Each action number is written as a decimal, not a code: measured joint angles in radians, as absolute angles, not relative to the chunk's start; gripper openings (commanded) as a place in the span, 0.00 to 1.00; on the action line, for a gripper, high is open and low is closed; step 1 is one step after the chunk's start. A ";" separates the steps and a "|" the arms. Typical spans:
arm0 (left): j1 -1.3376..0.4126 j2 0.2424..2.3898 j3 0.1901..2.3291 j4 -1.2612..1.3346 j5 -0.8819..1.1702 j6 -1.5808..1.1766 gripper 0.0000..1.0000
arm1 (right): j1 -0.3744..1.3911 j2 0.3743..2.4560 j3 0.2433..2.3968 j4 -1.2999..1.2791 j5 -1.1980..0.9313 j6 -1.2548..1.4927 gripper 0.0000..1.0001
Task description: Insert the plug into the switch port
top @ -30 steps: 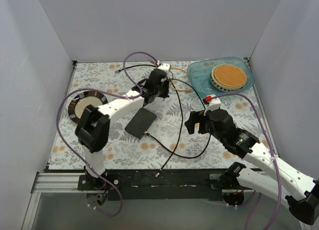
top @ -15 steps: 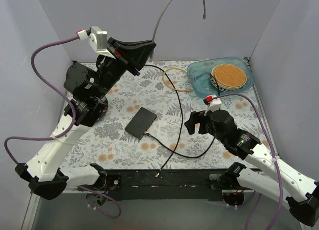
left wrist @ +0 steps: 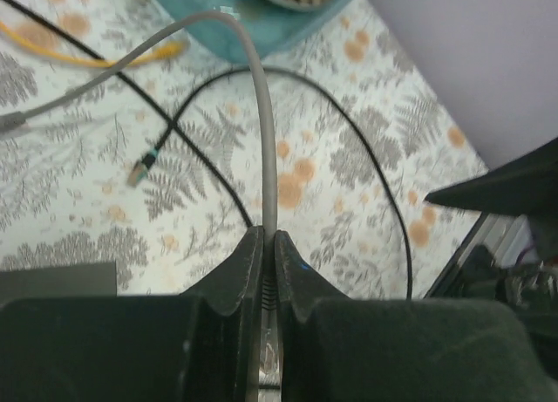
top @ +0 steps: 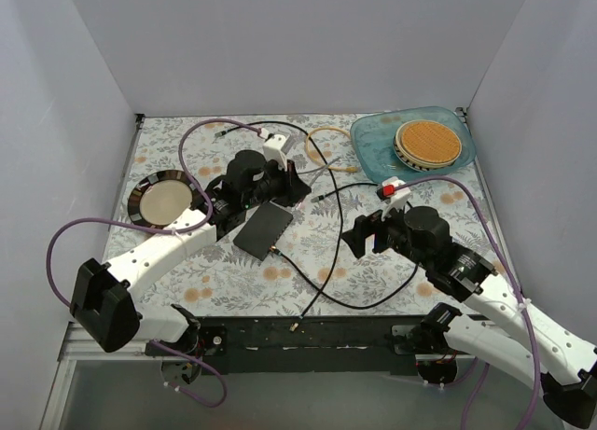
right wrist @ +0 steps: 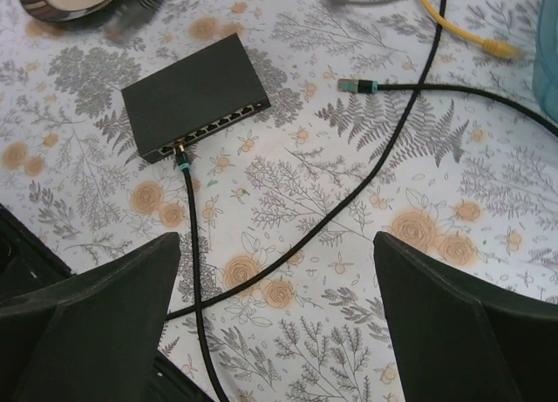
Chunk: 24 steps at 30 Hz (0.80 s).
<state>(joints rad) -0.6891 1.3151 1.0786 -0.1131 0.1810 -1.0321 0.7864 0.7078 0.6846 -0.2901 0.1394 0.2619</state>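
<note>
Switch port row (right wrist: 218, 126): on black switch (top: 263, 228), mid-tabletop, one black cable (right wrist: 190, 219) plugged in. My left claw (left wrist: 263, 238) pinches a grey cable (left wrist: 261, 114); right claw (right wrist: 275, 245) gapes wide, holding nothing.

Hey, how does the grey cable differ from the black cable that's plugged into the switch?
Hold: the grey cable is pinched in the shut left gripper and arches up from it; the black cable lies untouched on the table. Connection: the black cable ends in a port of the switch; the grey cable is not plugged into it. Both are thin, flexible leads.
</note>
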 measured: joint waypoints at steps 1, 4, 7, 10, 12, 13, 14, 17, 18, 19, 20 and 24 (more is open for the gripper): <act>-0.690 1.315 1.062 -0.121 0.194 -1.027 0.00 | 0.786 0.704 0.690 -0.284 0.115 0.237 0.98; -0.689 1.315 1.036 -0.141 0.270 -0.982 0.00 | 0.786 0.706 0.727 -0.271 0.035 0.157 0.98; -0.689 1.315 1.037 -0.176 0.346 -0.935 0.00 | 0.786 0.741 0.789 -0.260 -0.037 0.080 0.98; -0.690 1.328 1.037 -0.226 0.427 -0.888 0.00 | 0.786 0.802 0.852 -0.235 -0.114 0.003 0.98; -0.690 1.343 1.037 -0.255 0.483 -0.867 0.00 | 0.786 0.844 0.870 -0.218 -0.166 -0.039 0.98; -0.690 1.351 1.037 -0.266 0.513 -0.859 0.00 | 0.786 0.862 0.873 -0.213 -0.190 -0.062 0.98; -0.690 1.356 1.037 -0.277 0.538 -0.853 0.00 | 0.786 0.881 0.876 -0.213 -0.215 -0.082 0.98; -0.690 1.360 1.037 -0.297 0.607 -0.840 0.00 | 0.786 0.944 0.894 -0.215 -0.290 -0.136 0.98; -0.690 1.359 1.037 -0.299 0.628 -0.833 0.00 | 0.786 0.963 0.902 -0.217 -0.308 -0.146 0.97; -0.690 1.359 1.037 -0.301 0.643 -0.830 0.00 | 0.786 0.990 0.912 -0.219 -0.332 -0.164 0.96; -0.690 1.357 1.037 -0.306 0.659 -0.825 0.00 | 0.786 1.010 0.920 -0.220 -0.352 -0.177 0.94; -0.690 1.333 1.037 -0.337 0.686 -0.793 0.00 | 0.786 1.069 0.936 -0.241 -0.424 -0.219 0.88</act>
<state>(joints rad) -0.6895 1.3334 1.0370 -0.3370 0.6865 -0.7929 0.7864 1.0691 0.9356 -0.2413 -0.4240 -0.2188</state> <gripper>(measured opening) 0.040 0.914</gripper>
